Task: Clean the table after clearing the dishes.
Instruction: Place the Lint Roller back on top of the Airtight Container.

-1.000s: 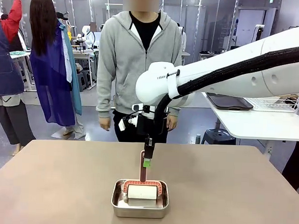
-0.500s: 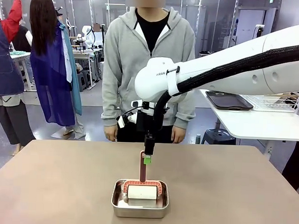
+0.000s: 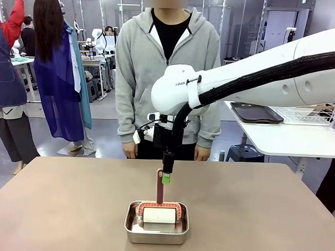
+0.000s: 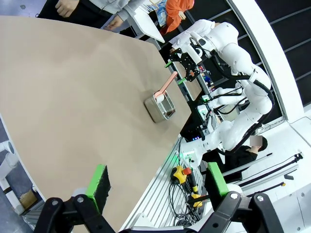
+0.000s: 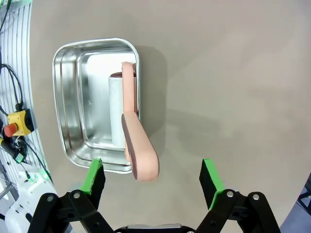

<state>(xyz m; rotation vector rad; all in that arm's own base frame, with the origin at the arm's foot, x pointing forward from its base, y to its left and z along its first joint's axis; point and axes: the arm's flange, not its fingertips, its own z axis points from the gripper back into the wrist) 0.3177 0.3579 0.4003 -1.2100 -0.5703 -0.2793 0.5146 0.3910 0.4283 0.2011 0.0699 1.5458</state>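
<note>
The taupe table (image 3: 71, 199) carries a small steel pan (image 3: 132, 228) near its front middle. In the pan lies a white lint roller (image 3: 159, 215) whose pink handle (image 3: 160, 187) stands up. My right gripper (image 3: 165, 179) hangs over the top of that handle. In the right wrist view the right gripper (image 5: 151, 175) is open, and the handle's end (image 5: 142, 165) sits between the green pads (image 5: 95, 175) without being clamped. My left gripper (image 4: 158, 182) is open with nothing in it, high over the table's edge, far from the pan (image 4: 160, 108). The dishes are out of view.
A person in a grey hoodie (image 3: 167, 65) stands at the table's far edge, hands down. A white side table (image 3: 288, 138) at the right holds a dark tray (image 3: 256, 113) and a wire rack. Bare tabletop surrounds the pan.
My right gripper's jaws have spread wider around the pink handle, which stays upright in the pan. The person has stepped closer to the table's far edge.
</note>
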